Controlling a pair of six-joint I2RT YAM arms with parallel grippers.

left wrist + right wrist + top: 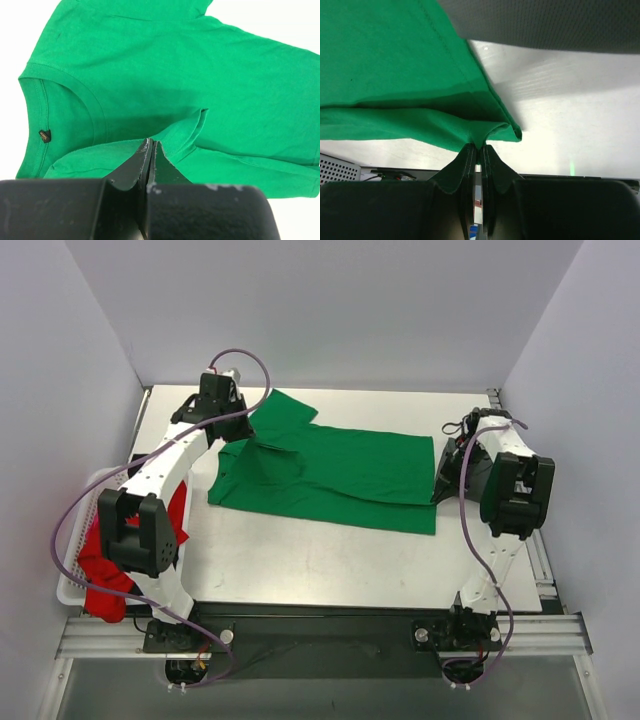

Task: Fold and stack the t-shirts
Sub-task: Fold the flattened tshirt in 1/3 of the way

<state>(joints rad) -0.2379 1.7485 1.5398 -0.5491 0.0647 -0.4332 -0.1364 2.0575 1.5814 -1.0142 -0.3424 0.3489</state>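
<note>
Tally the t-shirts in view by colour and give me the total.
Green t-shirt: 1
Red t-shirt: 1
Total: 2 showing; the white basket may hide more.

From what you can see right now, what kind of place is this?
Probably a robot test booth, not a home: plain pale walls enclose a metal table, two robot arms are bolted at its near edge, and a green t-shirt lies on it.
</note>
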